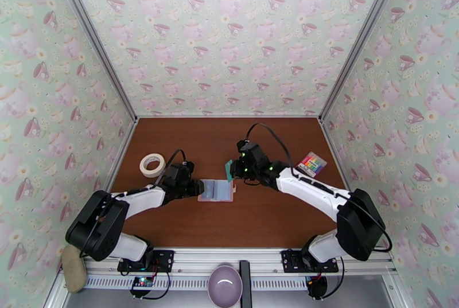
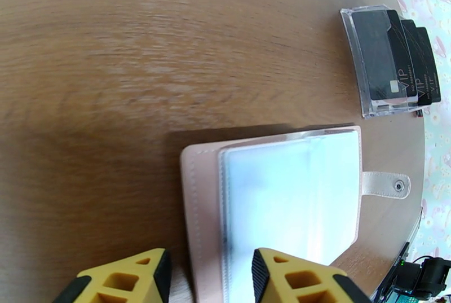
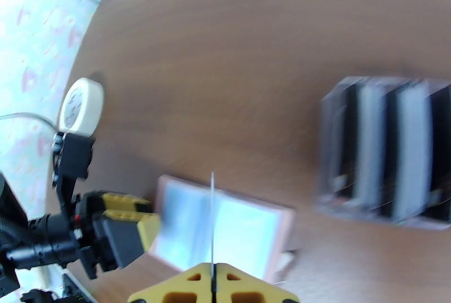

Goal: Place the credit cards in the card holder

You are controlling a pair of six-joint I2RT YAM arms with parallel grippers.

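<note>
White tape roll (image 1: 143, 166) lies near the desk's (image 1: 258, 220) left edge. Mid-desk, the left gripper (image 2: 209, 262), fingers spread, meets the open pink card holder's (image 1: 218, 190) left edge. Over its right side, the right gripper (image 3: 213, 270) pinches one credit card (image 3: 212, 216) edge-on.

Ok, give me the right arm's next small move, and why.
Probably lower the right gripper a little, easing the card it pinches edge-down into a clear sleeve of the open card holder. The card hangs over the holder's sleeves, and the left gripper sits at the holder's edge, seemingly steadying it.
</note>
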